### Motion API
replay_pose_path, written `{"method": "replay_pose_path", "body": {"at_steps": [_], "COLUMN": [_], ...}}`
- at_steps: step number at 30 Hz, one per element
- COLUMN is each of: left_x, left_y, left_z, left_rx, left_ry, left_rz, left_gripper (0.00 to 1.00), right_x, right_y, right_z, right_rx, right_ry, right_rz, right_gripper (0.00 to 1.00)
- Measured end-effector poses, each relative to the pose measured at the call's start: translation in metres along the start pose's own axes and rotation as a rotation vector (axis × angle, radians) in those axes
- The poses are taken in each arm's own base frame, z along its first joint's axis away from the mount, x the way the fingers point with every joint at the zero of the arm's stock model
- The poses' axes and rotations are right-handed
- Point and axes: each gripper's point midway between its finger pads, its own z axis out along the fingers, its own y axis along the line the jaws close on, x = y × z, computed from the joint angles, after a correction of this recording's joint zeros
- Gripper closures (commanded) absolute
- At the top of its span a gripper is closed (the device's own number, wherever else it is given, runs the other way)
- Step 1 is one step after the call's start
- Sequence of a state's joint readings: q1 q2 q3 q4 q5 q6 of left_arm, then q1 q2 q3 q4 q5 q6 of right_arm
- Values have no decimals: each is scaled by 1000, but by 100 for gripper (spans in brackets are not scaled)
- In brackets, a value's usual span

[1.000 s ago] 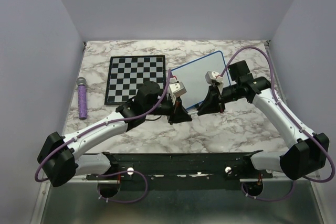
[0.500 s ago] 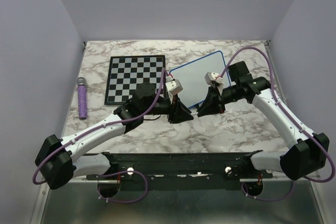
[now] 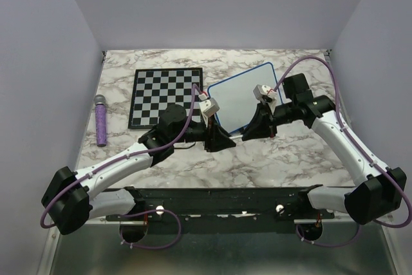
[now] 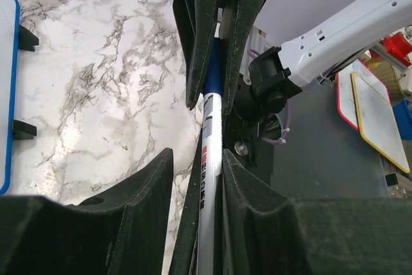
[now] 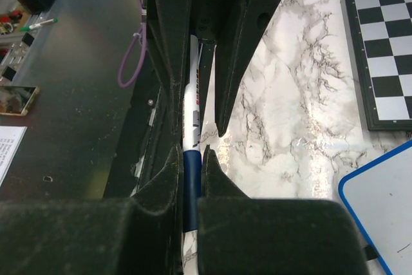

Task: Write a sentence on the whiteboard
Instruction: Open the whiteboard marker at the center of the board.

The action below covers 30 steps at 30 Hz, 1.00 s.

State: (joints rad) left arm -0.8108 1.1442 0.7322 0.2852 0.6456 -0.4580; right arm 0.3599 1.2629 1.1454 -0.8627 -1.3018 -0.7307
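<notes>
The whiteboard (image 3: 239, 94), white with a blue frame, lies at the back right of the marble table; its edge also shows in the left wrist view (image 4: 5, 82) and its corner in the right wrist view (image 5: 380, 210). Its visible face shows only a small dark stroke, so the sentence is out of view. In front of it the two grippers meet tip to tip. A marker (image 4: 211, 159) with a white barrel spans between them. My right gripper (image 5: 191, 152) is shut on the marker's blue cap (image 5: 191, 188). My left gripper (image 4: 196, 154) stands open around the barrel, with a gap on its left side.
A black-and-white chessboard (image 3: 166, 96) lies left of the whiteboard. A purple microphone-shaped object (image 3: 101, 120) rests near the table's left edge. Beyond the near table edge is the dark base rail (image 3: 212, 201) with both arm mounts.
My left gripper's jaws have parted from the marker barrel, and the left wrist has shifted slightly left. The right gripper has kept its grip on the cap and hardly moved.
</notes>
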Motion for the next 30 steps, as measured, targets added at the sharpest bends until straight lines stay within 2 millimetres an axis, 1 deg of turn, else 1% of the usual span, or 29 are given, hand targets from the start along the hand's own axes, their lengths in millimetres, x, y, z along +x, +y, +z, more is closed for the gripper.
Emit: {"method": "replay_pose_path", "body": {"at_steps": [5,14,17,20,25,28,29,30], "left_x": [-3,-9,-10,-11,-13,-12,-12,-12], "left_y": [-1,-1,-2,-3,-5,-6,-7,-7], "left_z": [0,-1,-1,-1,-1,-1,-1,-1], "left_rx": [5,10,13,16,27,35,38,41], "left_ry": [-17,-51,-58,-61,-68,-65,-64,-61], "left_rz": [-9,-18,-22,-25,-25,-25,-23,-23], "left_gripper": [61,62,66,68,79,89,95,97], "right_x": [-3,-5,-5,-5,-5,-5,-5,-5], "right_y": [-2,-3,-3,-3,-4,-4,-4,-4], "right_z": [0,0,0,0,0,0,0,0], "right_rx": [6,10,11,11,12,12,12,12], "right_ry": [-9,-14,-14,-14,-15,-15,-15,-15], "right_rz": [-5,-1,1,0,-4,-4,-5,-4], "right_gripper": [99,99,99,99,99,99,99,99]}}
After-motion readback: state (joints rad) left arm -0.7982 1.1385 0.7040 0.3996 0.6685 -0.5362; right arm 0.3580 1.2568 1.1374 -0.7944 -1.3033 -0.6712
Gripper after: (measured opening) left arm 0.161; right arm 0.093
